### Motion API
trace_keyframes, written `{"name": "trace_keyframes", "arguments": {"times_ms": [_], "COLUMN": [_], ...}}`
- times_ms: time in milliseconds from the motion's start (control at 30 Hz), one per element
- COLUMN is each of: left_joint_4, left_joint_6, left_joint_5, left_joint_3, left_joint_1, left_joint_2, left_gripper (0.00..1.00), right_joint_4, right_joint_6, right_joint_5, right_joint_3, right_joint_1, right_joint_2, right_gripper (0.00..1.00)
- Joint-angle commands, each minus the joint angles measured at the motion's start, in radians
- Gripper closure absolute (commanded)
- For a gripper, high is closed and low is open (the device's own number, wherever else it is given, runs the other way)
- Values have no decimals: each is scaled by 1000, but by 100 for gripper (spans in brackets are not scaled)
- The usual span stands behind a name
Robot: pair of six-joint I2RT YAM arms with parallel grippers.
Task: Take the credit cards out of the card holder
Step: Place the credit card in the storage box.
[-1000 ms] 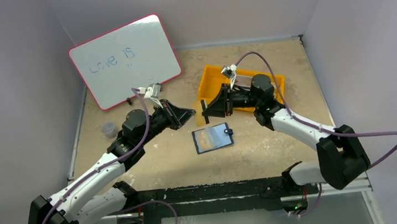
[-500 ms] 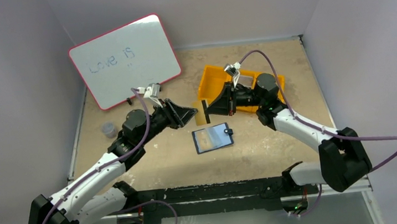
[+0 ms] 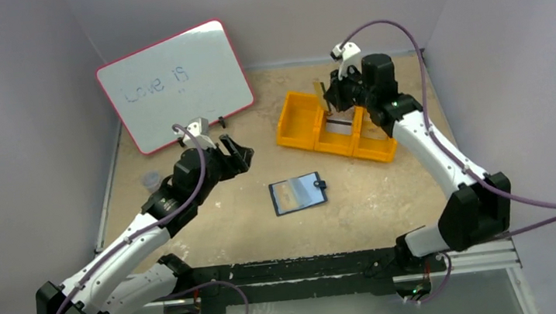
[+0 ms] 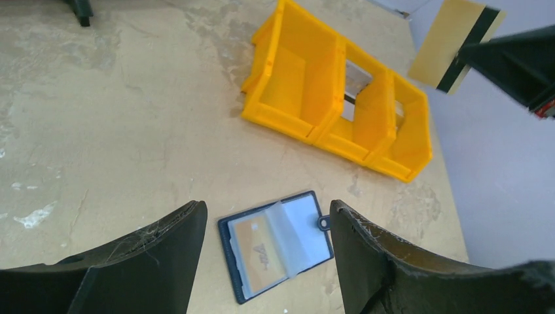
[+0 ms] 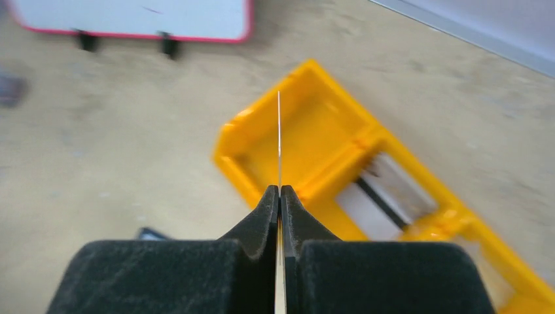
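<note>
**Progress:** partway. One card (image 4: 357, 82) lies in the middle compartment of the tray (image 4: 288, 65), far right. A striped card (image 4: 455, 46) is clenched edge-up in the right pincer (image 5: 280, 193), raised above the tray. The holder (image 4: 301, 229) lies open mid-worktop (image 4: 131, 131), with an orange card (image 4: 256, 254) in its pocket, yet to come out.

**Left pincer** (image 3: 237, 152): released and empty, hovering left of the holder.

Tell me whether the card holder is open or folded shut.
Open. The card holder lies spread flat on the table, snap tab out to one side, an orange card showing in one clear pocket.
</note>
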Motion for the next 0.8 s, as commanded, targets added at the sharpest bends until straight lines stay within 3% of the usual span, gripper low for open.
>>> {"name": "trace_keyframes", "arguments": {"times_ms": [0,200,300,533,767], "left_joint_4": [-55,-104,-161,-181,-226], "left_joint_6": [32,49,60,70,140], "left_joint_5": [-17,6,-28,-64,-49], "left_joint_3": [43,52,59,47,95], "left_joint_1": [2,3,3,3,4], "left_joint_2": [19,12,-20,-64,-36], "left_gripper": [31,31,31,31,31], "right_joint_4": [-340,-548,-542,-518,-556], "right_joint_6": [-306,-443,-444,-464,-565], "right_joint_5": [220,251,229,360,249], "right_joint_3": [207,397,425,314,192], "right_joint_1": [-40,-83,-86,-102,-204], "right_joint_2": [120,289,297,207,143], "right_gripper": [100,100,100,100,100]}}
